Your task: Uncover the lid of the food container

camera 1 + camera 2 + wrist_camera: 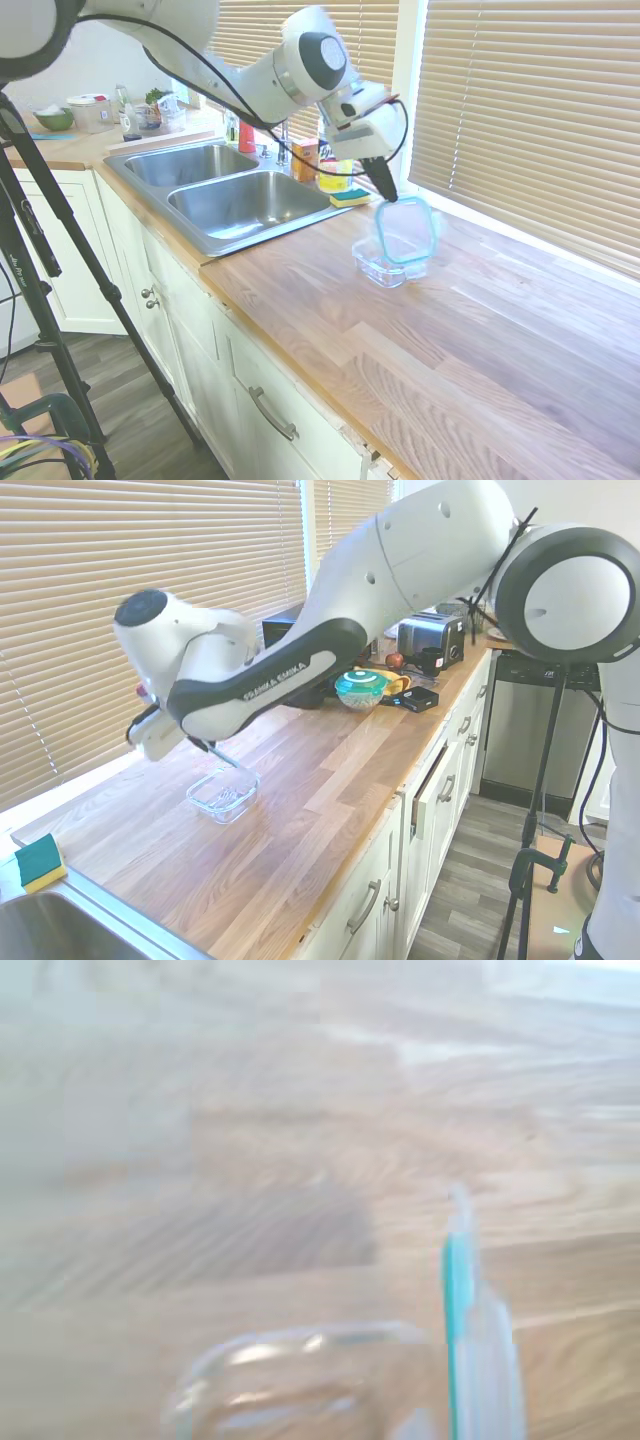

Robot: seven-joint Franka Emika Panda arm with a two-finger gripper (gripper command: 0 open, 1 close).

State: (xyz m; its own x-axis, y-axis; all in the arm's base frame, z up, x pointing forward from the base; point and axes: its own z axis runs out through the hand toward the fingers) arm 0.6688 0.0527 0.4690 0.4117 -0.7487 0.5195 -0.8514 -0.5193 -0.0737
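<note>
1. In the first exterior view, white cabinet drawers [270, 400] fill the lower left of the frame, under the front edge of the wooden surface [480, 350], which runs from the centre to the lower right.
2. The food container [385, 266], a shallow clear tub, stands open on the surface just right of centre; in the second exterior view it sits at lower left of centre [223, 793].
3. The lid [407, 231], clear with a teal rim, hangs tilted on edge above the container's far side, lifted clear of the tub's rim.
4. The hand [386, 191] comes down from the upper centre of the frame and pinches the lid's upper left corner between its dark fingers, closed on the rim.
5. In the wrist view the lid [460, 1300] shows edge-on as a teal strip at lower right, with the container's clear rim [290, 1345] blurred at bottom centre.
6. A double steel sink [215, 185] lies at left of centre, beyond the container.
7. A yellow-green sponge [350, 198] rests on the sink's far right rim, just left of the hand.
8. Closed blinds [530, 110] cover the windows across the upper right.
</note>
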